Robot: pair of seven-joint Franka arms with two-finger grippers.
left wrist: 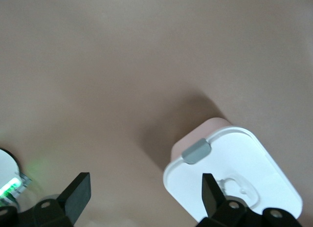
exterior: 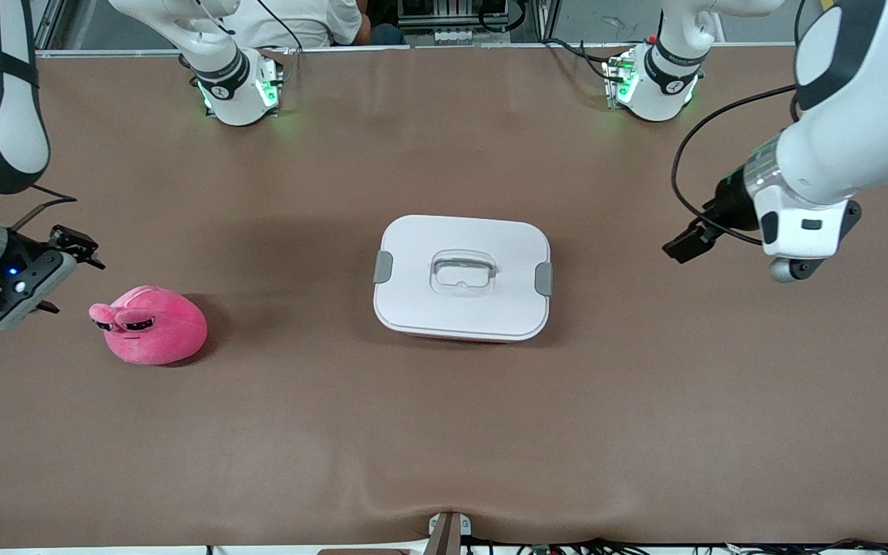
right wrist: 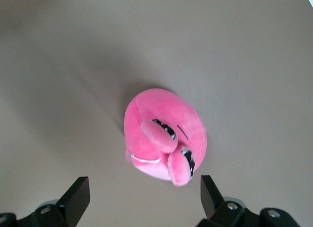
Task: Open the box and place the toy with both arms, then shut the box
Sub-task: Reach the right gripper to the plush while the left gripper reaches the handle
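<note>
Box with its white lid clipped on sits mid-table in the front view; the toy lies toward the right arm's end from it. Left gripper hangs above the table toward the left arm's end.

Left wrist view: jaws spread wide, empty (box near).

Right wrist view: right gripper gapes wide above the toy.

Robotics lab bench. Two bolted arm bases on brown-covered table. Cables along its edge.
</note>
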